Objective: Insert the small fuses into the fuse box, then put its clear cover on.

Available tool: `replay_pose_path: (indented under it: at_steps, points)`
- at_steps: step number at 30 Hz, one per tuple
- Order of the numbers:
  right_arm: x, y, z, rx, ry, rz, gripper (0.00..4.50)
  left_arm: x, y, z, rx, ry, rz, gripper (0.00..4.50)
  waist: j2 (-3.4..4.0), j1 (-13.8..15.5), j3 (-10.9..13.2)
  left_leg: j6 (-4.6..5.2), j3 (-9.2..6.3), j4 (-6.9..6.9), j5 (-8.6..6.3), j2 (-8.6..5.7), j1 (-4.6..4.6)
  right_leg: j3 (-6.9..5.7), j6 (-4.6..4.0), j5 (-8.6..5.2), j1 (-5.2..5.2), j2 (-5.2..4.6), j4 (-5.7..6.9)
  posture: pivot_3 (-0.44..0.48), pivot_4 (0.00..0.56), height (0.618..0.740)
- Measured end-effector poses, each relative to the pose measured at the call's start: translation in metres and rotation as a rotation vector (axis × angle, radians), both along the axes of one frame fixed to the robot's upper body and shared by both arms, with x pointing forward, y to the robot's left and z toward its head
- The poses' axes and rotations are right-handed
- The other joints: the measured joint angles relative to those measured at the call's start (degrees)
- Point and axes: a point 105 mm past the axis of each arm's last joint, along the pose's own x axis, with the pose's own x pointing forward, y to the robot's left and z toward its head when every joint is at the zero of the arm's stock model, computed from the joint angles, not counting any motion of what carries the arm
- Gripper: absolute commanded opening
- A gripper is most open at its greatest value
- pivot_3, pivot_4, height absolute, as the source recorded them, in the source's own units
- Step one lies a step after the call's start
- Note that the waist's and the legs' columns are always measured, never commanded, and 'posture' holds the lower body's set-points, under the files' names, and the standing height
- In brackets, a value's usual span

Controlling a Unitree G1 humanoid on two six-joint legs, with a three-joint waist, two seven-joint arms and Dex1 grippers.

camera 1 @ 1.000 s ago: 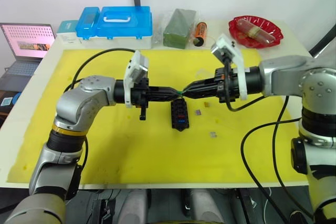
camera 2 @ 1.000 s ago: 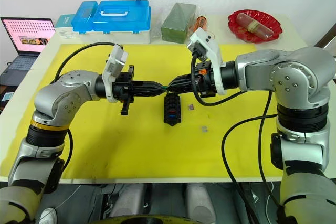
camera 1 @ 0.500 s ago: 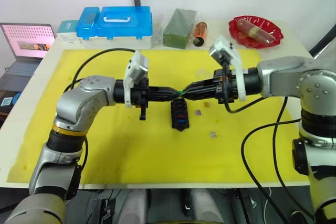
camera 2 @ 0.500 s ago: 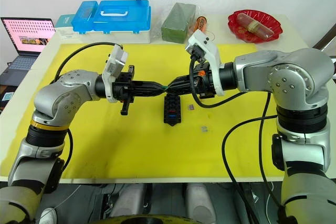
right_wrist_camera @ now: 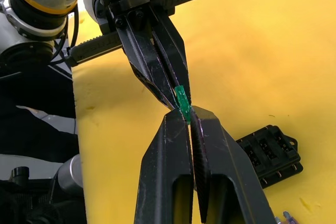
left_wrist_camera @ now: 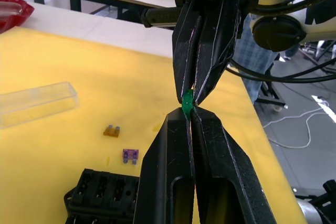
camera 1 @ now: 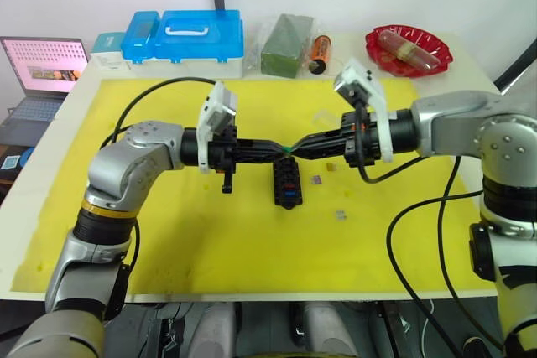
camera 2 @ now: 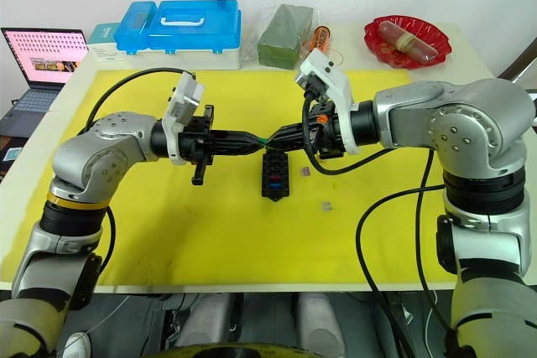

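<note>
Fuses are going in one at a time: the left pincer (camera 1: 284, 150) and right pincer (camera 1: 299, 147) meet tip to tip above the fuse box (camera 1: 287, 183) mid-tabletop, both clamped on one green fuse (left_wrist_camera: 187, 100), seemingly a handover to regrip it. Orange (left_wrist_camera: 111, 130) and purple (left_wrist_camera: 129, 155) fuses wait beside the box; the clear cover (left_wrist_camera: 35, 103) lies toward the far edge.

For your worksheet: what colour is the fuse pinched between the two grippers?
Green. The fuse shows best in the left wrist view.
</note>
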Motion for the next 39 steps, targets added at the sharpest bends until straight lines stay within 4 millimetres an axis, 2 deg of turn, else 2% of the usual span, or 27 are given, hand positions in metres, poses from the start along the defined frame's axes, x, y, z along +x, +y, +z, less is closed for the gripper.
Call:
replay_pose_path:
  at_steps: [1,5,10,11,16,24,39]
  points:
    - [0.000,0.001,0.000,-0.007,-0.020,0.008,0.00,0.002,0.001,-0.003,0.018,0.006,0.016,1.16,0.00,0.0,0.0,0.00,0.00,0.00,0.00,0.00,0.00,0.00,0.00,0.00,0.00,0.00,0.00,0.000,0.150,0.740]
    - [0.002,-0.001,-0.004,-0.080,-0.083,0.019,0.00,0.004,0.007,-0.012,0.113,-0.037,0.045,2.46,0.02,-0.1,0.0,0.00,0.02,0.00,0.00,0.00,0.01,0.00,0.00,0.00,0.00,0.01,0.00,0.000,0.150,0.740]
    - [0.008,-0.001,-0.011,-0.156,-0.186,0.073,0.00,0.004,0.019,-0.036,0.229,-0.076,0.068,4.27,0.04,-0.1,0.0,0.00,0.04,0.00,0.00,0.02,0.02,0.00,0.00,0.00,-0.02,0.02,0.00,0.000,0.150,0.740]
    - [0.008,0.000,-0.012,-0.164,-0.199,0.090,0.00,0.004,0.020,-0.041,0.252,-0.082,0.069,4.46,0.04,-0.1,0.0,0.00,0.04,-0.01,0.00,0.02,0.01,0.00,0.00,0.00,-0.02,0.02,0.00,0.000,0.150,0.740]
    - [0.010,-0.002,-0.030,-0.222,-0.228,0.162,0.00,0.004,0.020,-0.064,0.312,-0.095,0.080,4.46,0.04,0.1,0.0,0.00,0.06,0.04,0.00,0.01,0.01,0.01,0.00,0.00,-0.01,0.00,-0.01,0.000,0.150,0.740]
    - [0.033,-0.009,-0.055,-0.321,-0.248,0.156,0.00,0.015,0.019,-0.080,0.353,-0.127,0.112,4.46,0.03,0.1,0.0,0.00,0.05,0.04,0.00,0.02,0.01,0.01,-0.01,0.01,-0.01,0.01,0.00,0.000,0.150,0.740]
    - [0.037,-0.001,-0.070,-0.349,-0.194,0.155,0.00,0.020,0.017,-0.085,0.372,-0.142,0.119,4.46,0.05,0.1,0.0,0.00,0.05,0.05,0.00,0.02,0.01,0.00,-0.01,0.02,-0.03,0.01,0.05,0.000,0.150,0.740]
